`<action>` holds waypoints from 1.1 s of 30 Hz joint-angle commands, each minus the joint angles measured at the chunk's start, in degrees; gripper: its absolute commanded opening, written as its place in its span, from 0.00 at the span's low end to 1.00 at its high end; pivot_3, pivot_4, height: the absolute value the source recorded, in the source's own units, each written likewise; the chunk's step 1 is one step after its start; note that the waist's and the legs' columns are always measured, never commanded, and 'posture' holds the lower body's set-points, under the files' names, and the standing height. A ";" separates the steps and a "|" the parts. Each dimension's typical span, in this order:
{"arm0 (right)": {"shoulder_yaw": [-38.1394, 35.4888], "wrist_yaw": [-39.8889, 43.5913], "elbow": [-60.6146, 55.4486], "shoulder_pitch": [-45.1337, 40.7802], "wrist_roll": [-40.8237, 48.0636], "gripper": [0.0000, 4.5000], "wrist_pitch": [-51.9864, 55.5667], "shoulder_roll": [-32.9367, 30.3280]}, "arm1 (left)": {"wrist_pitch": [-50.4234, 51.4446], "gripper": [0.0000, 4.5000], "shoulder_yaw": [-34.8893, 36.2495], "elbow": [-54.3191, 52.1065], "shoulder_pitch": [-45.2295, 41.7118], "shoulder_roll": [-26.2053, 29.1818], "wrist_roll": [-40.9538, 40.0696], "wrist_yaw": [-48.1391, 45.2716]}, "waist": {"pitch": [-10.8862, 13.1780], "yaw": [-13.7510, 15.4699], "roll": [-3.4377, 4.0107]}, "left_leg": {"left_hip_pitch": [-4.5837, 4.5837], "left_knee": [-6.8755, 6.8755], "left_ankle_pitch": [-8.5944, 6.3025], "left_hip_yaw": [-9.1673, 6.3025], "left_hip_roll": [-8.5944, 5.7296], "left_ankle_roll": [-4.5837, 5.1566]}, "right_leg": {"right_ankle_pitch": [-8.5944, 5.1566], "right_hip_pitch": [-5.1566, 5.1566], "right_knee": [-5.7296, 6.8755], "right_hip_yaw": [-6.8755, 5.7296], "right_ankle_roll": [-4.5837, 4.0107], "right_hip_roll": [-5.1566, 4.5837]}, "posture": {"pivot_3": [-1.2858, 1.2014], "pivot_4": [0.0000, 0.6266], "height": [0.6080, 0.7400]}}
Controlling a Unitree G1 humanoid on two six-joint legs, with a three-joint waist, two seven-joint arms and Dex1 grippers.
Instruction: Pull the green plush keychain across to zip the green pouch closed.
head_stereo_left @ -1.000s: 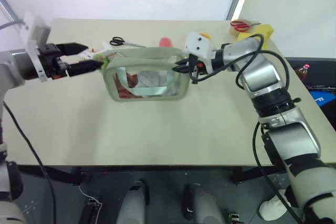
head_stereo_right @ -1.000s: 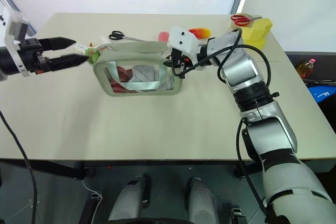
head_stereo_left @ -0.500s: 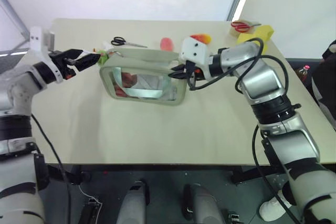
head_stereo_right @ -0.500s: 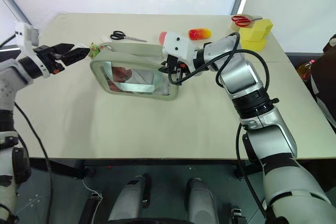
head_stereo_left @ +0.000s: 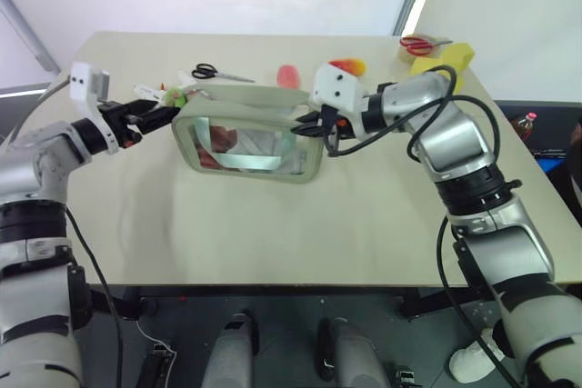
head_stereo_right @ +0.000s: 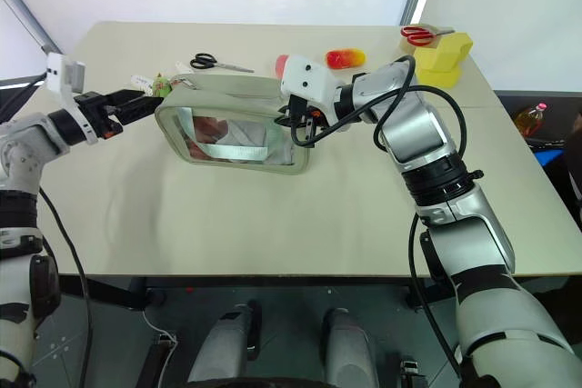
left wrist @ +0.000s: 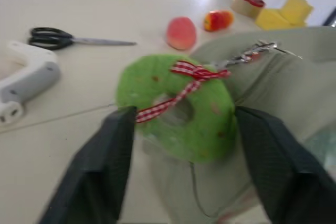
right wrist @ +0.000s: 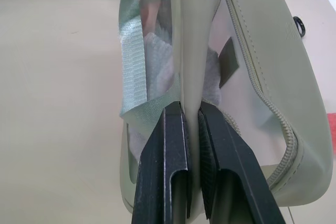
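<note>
Lowered since the earlier frame, the left gripper [head_stereo_left: 156, 115] sits at the green pouch's [head_stereo_left: 250, 134] left end. From the head, 1 pouch, 2 scissors. Left wrist: 2 fingers [left wrist: 102, 166] flank 1 green plush keychain [left wrist: 176, 106], gripping unclear. Right wrist: the right gripper [right wrist: 190, 129] is clenched on the pouch's end seam.

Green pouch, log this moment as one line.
left gripper: open around green plush keychain | right gripper: shut on green pouch end | zip: not pulled
</note>
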 commanded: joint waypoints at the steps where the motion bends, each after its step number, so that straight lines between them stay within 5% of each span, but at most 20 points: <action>1: -1.07 -0.39 -1.55 -0.99 0.80 0.00 -0.15 0.08 | -0.46 0.24 0.11 -1.17 -0.82 -0.31 0.02 -0.37 | 0.00 -0.04 0.00 | 0.00 0.00 0.00 0.00 0.00 0.00 | 0.00 0.00 0.00 0.00 -0.01 0.00 | 0.52 0.24 1.00; 3: -1.08 -0.54 -1.43 -1.13 0.80 0.00 -0.17 0.24 | -0.67 0.01 -0.17 -1.30 -0.86 -0.69 0.34 -0.09 | 0.00 -0.03 0.00 | 0.00 0.01 0.00 0.00 0.00 0.00 | 0.00 0.00 0.00 0.00 -0.01 0.00 | 0.52 0.24 1.00; 15: -1.18 -0.82 -1.67 -1.10 0.75 0.00 -0.12 0.10 | -0.11 0.01 0.89 -1.41 -3.03 0.40 -0.43 -1.63 | 0.00 -0.07 0.00 | 0.00 0.00 0.00 0.00 0.01 0.01 | 0.00 -0.01 0.00 0.00 -0.01 0.00 | 0.52 0.24 1.00; 18: -1.15 -0.88 -1.31 -1.30 0.63 0.00 -0.34 0.15 | 0.12 0.18 0.56 -2.16 -2.64 0.91 -0.60 -3.10 | 0.00 -0.08 0.00 | 0.00 0.00 -0.01 0.00 0.01 -0.02 | -0.01 -0.02 -0.01 0.00 -0.01 0.00 | 0.52 0.24 1.00; 24: -0.99 -0.85 -1.79 -1.26 0.66 0.00 -0.18 0.23 | -1.35 0.84 -1.01 -1.20 -2.06 -0.04 2.01 -1.55 | 0.00 0.02 0.00 | -0.01 -0.03 0.00 0.00 0.01 -0.01 | -0.01 -0.03 -0.01 0.00 -0.01 0.00 | 0.52 0.24 1.00; 33: -0.97 -0.79 -1.98 -1.43 0.60 0.00 -0.33 0.14 | -4.04 0.84 -2.29 3.17 -2.81 -3.83 4.81 0.87 | 0.00 0.10 0.00 | -0.01 -0.01 -0.02 0.01 0.01 -0.02 | -0.01 -0.01 -0.02 0.00 -0.02 0.00 | 0.52 0.24 1.00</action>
